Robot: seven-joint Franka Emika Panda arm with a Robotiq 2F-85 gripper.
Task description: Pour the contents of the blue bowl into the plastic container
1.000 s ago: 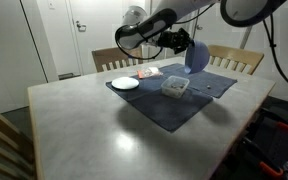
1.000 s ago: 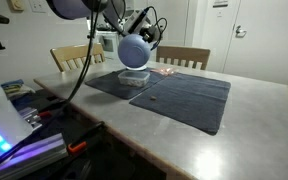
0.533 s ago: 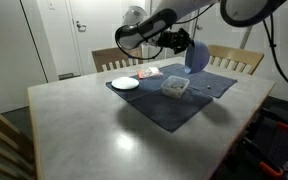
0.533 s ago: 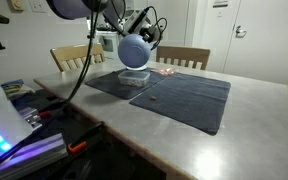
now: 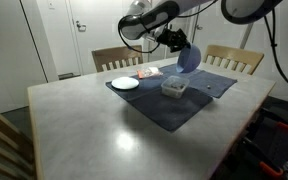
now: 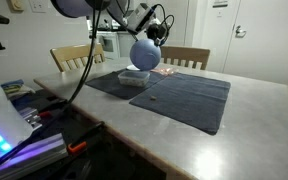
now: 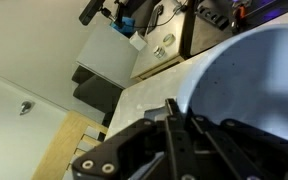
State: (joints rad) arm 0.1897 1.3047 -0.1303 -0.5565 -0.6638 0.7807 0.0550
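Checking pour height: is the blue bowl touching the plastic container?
Apart. An exterior view shows the blue bowl aloft, with dark mat visible between it and the plastic container.

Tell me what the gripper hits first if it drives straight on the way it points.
The blue bowl, pinched at its rim by the gripper; what lies beyond the bowl is unclear.

The arm (image 5: 147, 17) is built of rounded white shells with dark bands at the joints, and in an exterior view a thin black cable (image 6: 87, 70) trails from it. Its end effector (image 5: 179, 46) is black. The wrist view shows matte black linkage bars (image 7: 134, 150) dotted with small pale pins.
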